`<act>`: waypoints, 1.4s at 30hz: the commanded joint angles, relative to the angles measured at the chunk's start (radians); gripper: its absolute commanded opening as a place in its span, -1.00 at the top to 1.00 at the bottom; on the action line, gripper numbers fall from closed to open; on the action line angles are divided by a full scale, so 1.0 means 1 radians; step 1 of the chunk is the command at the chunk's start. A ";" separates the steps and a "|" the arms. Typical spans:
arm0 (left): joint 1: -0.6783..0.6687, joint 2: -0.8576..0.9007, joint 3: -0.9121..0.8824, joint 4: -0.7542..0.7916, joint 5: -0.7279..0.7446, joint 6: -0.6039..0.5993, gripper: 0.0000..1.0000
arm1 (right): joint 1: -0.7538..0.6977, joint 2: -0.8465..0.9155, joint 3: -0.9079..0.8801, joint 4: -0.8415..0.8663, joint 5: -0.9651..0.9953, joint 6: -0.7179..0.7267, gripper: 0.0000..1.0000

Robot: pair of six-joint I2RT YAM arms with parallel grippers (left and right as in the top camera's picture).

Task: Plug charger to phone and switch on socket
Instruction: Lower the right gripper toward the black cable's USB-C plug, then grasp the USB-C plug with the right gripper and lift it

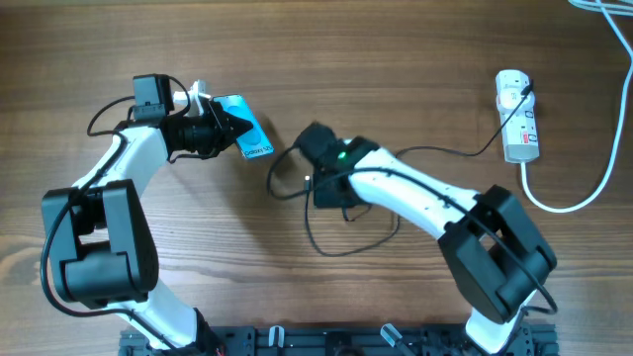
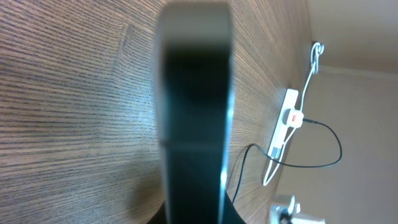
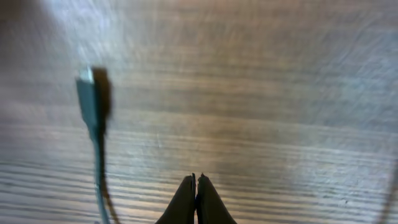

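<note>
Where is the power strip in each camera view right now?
Overhead: power strip at upper right, near the table's far edge.
Left wrist: power strip right of centre, beyond the phone seen edge-on.
Right wrist: not in view.
Shared landmark: the thin black cable, which shows in all three.

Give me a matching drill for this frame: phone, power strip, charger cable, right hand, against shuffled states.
Things:
1. phone
2. power strip
3. charger cable
4. right hand

States:
A. thin and black, plug tip not in anything
B. fingers shut together
C. gripped by the left hand
D. white, with a thick white cord attached

Pairs: 1-C, 2-D, 3-A, 4-B.
</note>
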 commanded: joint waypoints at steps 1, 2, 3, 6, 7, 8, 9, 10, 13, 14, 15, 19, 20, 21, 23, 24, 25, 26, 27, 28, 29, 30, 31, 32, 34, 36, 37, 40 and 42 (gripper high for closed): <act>0.004 -0.026 0.006 0.003 0.017 0.023 0.92 | 0.014 0.016 0.027 0.045 -0.143 0.014 0.35; 0.004 -0.026 0.006 0.003 0.017 0.023 0.92 | 0.029 0.016 0.027 0.062 -0.140 0.023 0.14; 0.004 -0.026 0.006 0.003 0.017 0.023 0.92 | 0.050 0.016 0.027 0.075 -0.117 0.052 -0.04; 0.004 -0.026 0.006 0.003 0.017 0.023 0.92 | 0.122 0.027 0.027 0.091 -0.014 0.088 -0.11; 0.004 -0.026 0.006 0.002 0.017 0.023 0.92 | 0.143 0.037 0.027 0.087 0.030 0.097 -0.17; 0.004 -0.026 0.006 0.002 0.017 0.023 0.92 | 0.156 0.045 0.027 0.087 0.060 0.096 -0.20; 0.003 -0.026 0.006 0.002 0.017 0.023 0.92 | 0.165 0.058 0.027 0.086 0.080 0.096 -0.23; 0.003 -0.026 0.006 0.000 0.017 0.023 0.92 | 0.170 0.073 0.027 0.081 0.103 0.095 -0.27; 0.004 -0.026 0.006 -0.002 0.017 0.023 0.92 | 0.159 0.108 0.027 0.051 0.137 0.096 -0.35; 0.004 -0.026 0.006 -0.002 0.017 0.023 0.92 | 0.153 0.108 0.028 0.046 0.135 0.095 -0.35; 0.004 -0.026 0.006 -0.002 0.017 0.023 0.92 | 0.146 0.108 0.035 0.028 0.143 0.095 -0.33; 0.004 -0.026 0.006 -0.004 0.017 0.023 0.92 | 0.101 0.108 0.107 -0.161 0.218 0.092 -0.24; 0.004 -0.026 0.006 -0.004 0.017 0.023 0.92 | 0.082 0.108 0.119 -0.190 0.213 0.089 -0.24; 0.004 -0.026 0.006 -0.004 0.017 0.023 0.92 | 0.070 0.108 0.119 -0.192 0.195 0.089 -0.24; 0.003 -0.026 0.006 -0.004 0.017 0.023 0.92 | 0.055 0.108 0.119 -0.190 0.146 0.084 -0.25; 0.004 -0.026 0.006 -0.004 0.017 0.023 0.92 | 0.050 0.108 0.119 -0.175 0.111 0.061 -0.36; 0.004 -0.026 0.006 -0.004 0.017 0.023 0.92 | 0.048 0.108 0.119 -0.120 0.051 0.013 -0.38; 0.004 -0.026 0.006 -0.004 0.017 0.023 0.92 | 0.048 0.108 0.119 -0.071 0.010 -0.016 -0.09; 0.004 -0.026 0.006 -0.004 0.017 0.023 0.92 | 0.048 0.108 0.119 -0.039 -0.022 -0.014 -0.09; 0.004 -0.026 0.006 -0.004 0.017 0.023 0.92 | 0.048 0.108 0.119 -0.021 -0.059 -0.016 -0.19; 0.004 -0.026 0.006 -0.004 0.017 0.023 0.92 | 0.048 0.108 0.119 0.001 -0.104 -0.016 -0.17; 0.004 -0.026 0.006 -0.004 0.017 0.023 0.92 | 0.048 0.108 0.119 0.009 -0.106 -0.015 0.06; 0.004 -0.026 0.006 -0.004 0.017 0.023 0.92 | 0.048 0.108 0.119 0.012 -0.103 -0.011 0.35; 0.004 -0.026 0.006 -0.004 0.017 0.023 0.92 | 0.048 0.108 0.118 0.010 -0.095 0.021 0.54; 0.004 -0.026 0.006 -0.004 0.017 0.023 0.92 | 0.050 0.108 0.118 -0.012 -0.054 0.077 0.63; 0.004 -0.026 0.006 -0.004 0.017 0.023 0.92 | 0.053 0.108 0.118 -0.045 0.012 0.110 0.44; 0.004 -0.026 0.006 -0.004 0.017 0.023 0.92 | 0.053 0.108 0.118 -0.055 0.030 0.123 0.37; 0.004 -0.026 0.006 -0.004 0.017 0.023 0.92 | 0.053 0.108 0.117 -0.047 0.033 0.145 0.33; 0.004 -0.026 0.006 -0.004 0.017 0.023 0.92 | 0.053 0.109 0.116 -0.040 0.040 0.145 0.34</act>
